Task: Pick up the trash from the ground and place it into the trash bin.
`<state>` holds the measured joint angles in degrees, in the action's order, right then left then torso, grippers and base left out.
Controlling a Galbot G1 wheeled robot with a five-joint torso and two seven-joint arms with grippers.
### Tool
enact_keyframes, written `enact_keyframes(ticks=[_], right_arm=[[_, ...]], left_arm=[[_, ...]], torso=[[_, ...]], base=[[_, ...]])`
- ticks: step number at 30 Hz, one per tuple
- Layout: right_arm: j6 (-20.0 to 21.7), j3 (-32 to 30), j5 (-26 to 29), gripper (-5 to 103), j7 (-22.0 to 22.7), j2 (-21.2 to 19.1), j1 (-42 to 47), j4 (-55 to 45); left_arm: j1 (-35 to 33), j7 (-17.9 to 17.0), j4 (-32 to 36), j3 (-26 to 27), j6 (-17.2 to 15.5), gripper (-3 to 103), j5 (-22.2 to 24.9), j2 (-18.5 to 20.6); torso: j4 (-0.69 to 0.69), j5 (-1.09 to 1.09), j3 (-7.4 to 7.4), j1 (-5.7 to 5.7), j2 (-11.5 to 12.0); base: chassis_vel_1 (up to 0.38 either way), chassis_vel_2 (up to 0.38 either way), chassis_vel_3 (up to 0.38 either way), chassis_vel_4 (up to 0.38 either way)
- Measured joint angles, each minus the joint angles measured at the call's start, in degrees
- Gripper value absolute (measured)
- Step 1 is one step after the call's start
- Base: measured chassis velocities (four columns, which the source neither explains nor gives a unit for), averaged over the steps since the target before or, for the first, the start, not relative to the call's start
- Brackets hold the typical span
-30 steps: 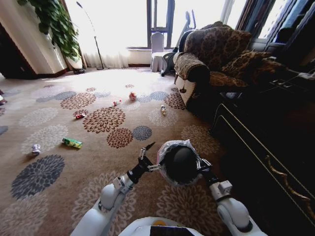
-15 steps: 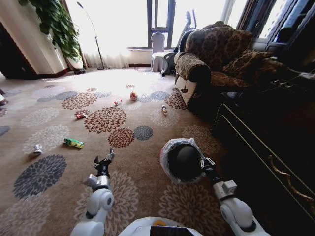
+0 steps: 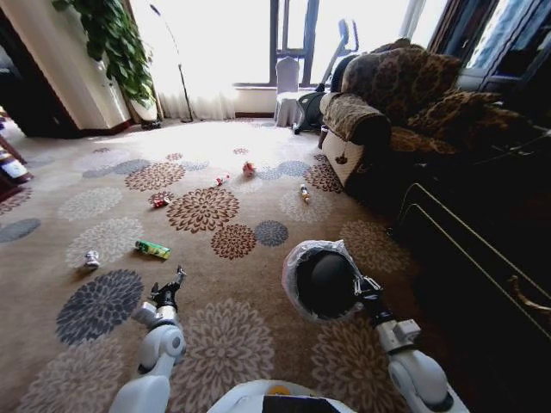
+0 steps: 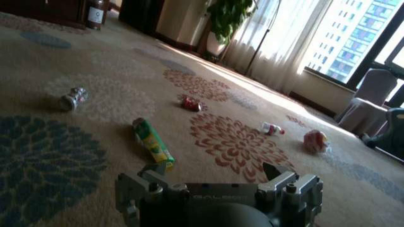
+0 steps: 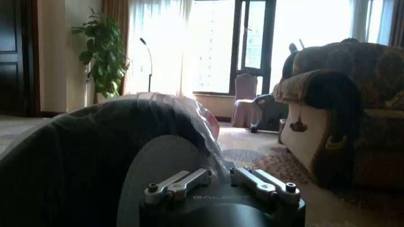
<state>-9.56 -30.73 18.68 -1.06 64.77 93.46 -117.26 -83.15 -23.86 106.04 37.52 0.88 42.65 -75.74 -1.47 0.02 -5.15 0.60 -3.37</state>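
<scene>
Patterned floral carpet (image 3: 215, 327) all over, litter scattered across it. Left end effector (image 3: 170, 285) down low over the carpet, fingers spread apart with nothing between them, pointing roughly toward the green packet (image 3: 152, 249) a little way ahead; in the left wrist view that same packet (image 4: 152, 141) sits just past the fingertips, lying flat on the carpet. Crushed silver can (image 3: 90, 258) further off to the left, well apart from the packet. Small red piece (image 3: 160, 202) beyond on a big flower motif, then a little red-capped bottle (image 3: 221, 180), a red-white wad (image 3: 249, 169) and another small bottle (image 3: 304, 193) near the sofa (image 3: 387, 95). Right end effector (image 3: 368, 292) pressed up against the rim of the trash bin (image 3: 320, 280), black with the whitish bag liner ruffled around the top; right wrist view puts the fingers (image 5: 183, 182) right at the liner, seemingly clamped on the bin's edge, though hard to say for sure. Bin sitting by the dark cabinet (image 3: 482, 249) on the right, well away from all the litter.
</scene>
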Motion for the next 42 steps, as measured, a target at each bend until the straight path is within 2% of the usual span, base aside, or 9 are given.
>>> enact_keyframes(ticks=[1,4,6,13,20,25,42], right_arm=[[-1.4,-0.1,0.0,0,0.0,0.4,0.4,0.2],[-2.8,-0.3,-0.3,0,0.0,0.6,1.0,0.5],[-3.8,-0.8,-0.7,0,0.0,0.8,1.3,1.0],[-6.0,-1.2,-1.5,0,0.1,1.9,1.1,2.5],[-6.7,-0.6,-1.8,0,0.0,2.4,0.6,3.4],[-7.0,-0.6,-1.9,0,0.0,2.3,0.7,3.8],[-7.5,0.3,-2.0,0,0.0,2.4,0.2,4.3]], left_arm=[[0.3,0.5,-1.6,-0.1,-0.3,100,-0.1,0.2],[0.5,1.2,-3.3,-0.1,-0.5,100,-0.2,0.6],[0.4,2.2,-4.8,0.1,-0.5,100,-0.3,0.8],[-0.1,4.5,-6.6,-0.1,-0.7,100,-1.3,0.7],[-0.1,5.6,-6.8,-0.4,-0.8,102,-2.0,0.5],[-0.2,6.1,-6.7,-1.0,-0.8,99,-2.3,0.2],[1.7,6.6,-9.6,-0.2,-0.3,99,-2.1,1.4]], torso=[[0.00,-0.07,0.01,0.00,0.0],[-0.03,-0.02,0.01,0.00,0.0],[-0.04,-0.07,0.00,0.00,0.0],[0.02,0.00,0.00,0.00,0.0],[-0.03,-0.02,0.00,-0.01,0.0],[-0.01,-0.02,0.00,-0.01,0.0],[-0.02,-0.03,0.01,-0.01,0.0]], base=[[0.255,0.282,-0.253,-0.242],[0.195,0.195,-0.182,-0.212],[0.138,0.119,-0.097,-0.143],[-0.015,-0.019,0.019,0.017],[0.049,0.052,-0.041,-0.048],[0.102,0.163,-0.106,-0.142],[0.157,0.296,-0.156,-0.304]])
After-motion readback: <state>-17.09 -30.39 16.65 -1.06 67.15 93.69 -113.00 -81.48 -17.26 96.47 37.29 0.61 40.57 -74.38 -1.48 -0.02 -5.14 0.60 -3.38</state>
